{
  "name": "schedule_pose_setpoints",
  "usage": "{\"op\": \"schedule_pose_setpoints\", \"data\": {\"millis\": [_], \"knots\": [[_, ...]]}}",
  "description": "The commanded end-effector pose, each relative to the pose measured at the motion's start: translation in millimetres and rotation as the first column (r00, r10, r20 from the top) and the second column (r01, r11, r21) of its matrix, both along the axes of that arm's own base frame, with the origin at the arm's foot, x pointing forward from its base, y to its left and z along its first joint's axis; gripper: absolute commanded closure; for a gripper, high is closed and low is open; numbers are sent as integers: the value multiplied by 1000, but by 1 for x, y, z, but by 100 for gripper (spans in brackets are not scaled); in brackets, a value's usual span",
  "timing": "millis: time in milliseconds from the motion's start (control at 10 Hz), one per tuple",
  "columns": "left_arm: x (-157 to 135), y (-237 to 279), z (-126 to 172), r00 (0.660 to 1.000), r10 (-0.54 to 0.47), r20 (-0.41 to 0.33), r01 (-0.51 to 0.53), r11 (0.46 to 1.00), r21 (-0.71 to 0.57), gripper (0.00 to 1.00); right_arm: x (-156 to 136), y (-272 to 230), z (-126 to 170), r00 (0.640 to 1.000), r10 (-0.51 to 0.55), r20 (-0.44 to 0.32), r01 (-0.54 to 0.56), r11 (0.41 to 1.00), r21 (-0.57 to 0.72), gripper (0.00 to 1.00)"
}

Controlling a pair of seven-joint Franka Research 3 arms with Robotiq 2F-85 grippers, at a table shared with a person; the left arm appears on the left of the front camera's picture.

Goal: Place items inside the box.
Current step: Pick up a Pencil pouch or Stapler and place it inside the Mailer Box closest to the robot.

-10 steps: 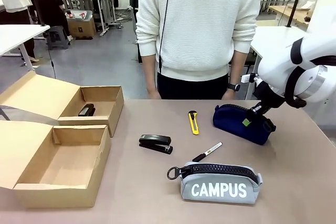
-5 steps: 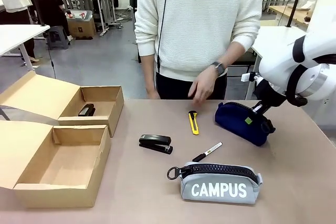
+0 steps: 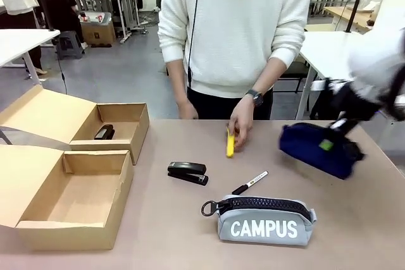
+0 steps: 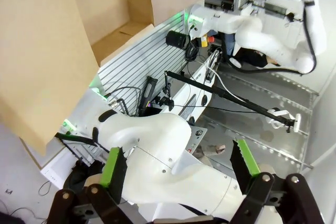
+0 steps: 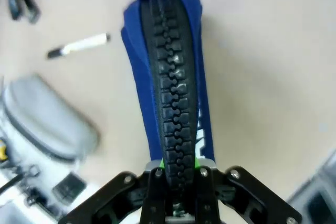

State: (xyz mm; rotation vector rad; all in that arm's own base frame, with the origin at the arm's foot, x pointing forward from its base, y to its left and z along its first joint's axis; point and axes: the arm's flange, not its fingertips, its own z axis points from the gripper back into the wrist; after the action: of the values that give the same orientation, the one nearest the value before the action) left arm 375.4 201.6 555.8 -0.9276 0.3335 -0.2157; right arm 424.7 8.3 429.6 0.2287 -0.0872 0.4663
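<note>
Currently the right gripper [image 5: 173, 174] pinches one end of the navy pouch [image 3: 313, 147], jaws pressed onto its black zipper. That pouch is at the right side of the table [image 3: 354, 232], blurred. Its long axis runs left-right, free end toward the person's hand [image 3: 241, 123], which rests on the yellow utility knife [image 3: 230, 147]. Near edge: the grey pouch [image 3: 264, 220] lies crosswise, "CAMPUS" facing the camera. Mid-table: one black stapler [image 3: 187, 172] and the marker [image 3: 249, 183]. Containers: the far box [image 3: 136, 132] holds a second stapler [image 3: 104, 133]; the near box [image 3: 95, 226] stands open beside it. On the left gripper [image 4: 178, 153] the jaws are spread.
</note>
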Motion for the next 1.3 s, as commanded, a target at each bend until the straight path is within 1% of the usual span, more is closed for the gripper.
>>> {"op": "schedule_pose_setpoints", "data": {"millis": [0, 100, 200, 300, 400, 500, 600, 800, 900, 1000, 1100, 1200], "knots": [[-1, 5, 3, 1000, -15, 14, 15, 1000, 5, 0, -91, -52, 71, 931, -313, -186, 317, 948, -11, 100], [-1, 5, 3, 1000, -15, 14, 15, 1000, 5, 0, -131, -85, 77, 883, -405, -238, 419, 908, 9, 100], [-1, 5, 3, 1000, -15, 14, 15, 1000, 5, 0, -166, -129, 72, 786, -557, -269, 588, 807, 48, 100], [-1, 5, 3, 1000, -15, 14, 15, 1000, 5, 0, -188, -159, 62, 677, -684, -271, 729, 675, 116, 100], [-1, 5, 3, 1000, -15, 14, 15, 1000, 5, 0, -194, -158, 60, 721, -642, -260, 689, 705, 169, 100], [-1, 5, 3, 1000, -15, 14, 15, 1000, 5, 0, -196, -158, 59, 733, -642, -224, 680, 698, 224, 100], [-1, 5, 3, 1000, -15, 14, 15, 1000, 5, 0, -209, -164, 72, 743, -598, -299, 646, 758, 90, 100], [-1, 5, 3, 1000, -15, 14, 15, 1000, 5, 0, -209, -164, 72, 743, -598, -299, 646, 758, 90, 100], [-1, 5, 3, 1000, -15, 14, 15, 1000, 5, 0, -213, -172, 67, 725, -622, -294, 676, 724, 135, 92], [-1, 5, 3, 1000, -15, 14, 15, 1000, 5, 0, -192, -145, 75, 798, -529, -287, 586, 792, 169, 92], [-1, 5, 3, 1000, -15, 14, 15, 1000, 5, 0, -171, -110, 85, 813, -496, -306, 571, 782, 250, 92], [-1, 5, 3, 1000, -15, 14, 15, 1000, 5, 0, -151, -58, 96, 812, -481, -330, 576, 748, 330, 92]]}}
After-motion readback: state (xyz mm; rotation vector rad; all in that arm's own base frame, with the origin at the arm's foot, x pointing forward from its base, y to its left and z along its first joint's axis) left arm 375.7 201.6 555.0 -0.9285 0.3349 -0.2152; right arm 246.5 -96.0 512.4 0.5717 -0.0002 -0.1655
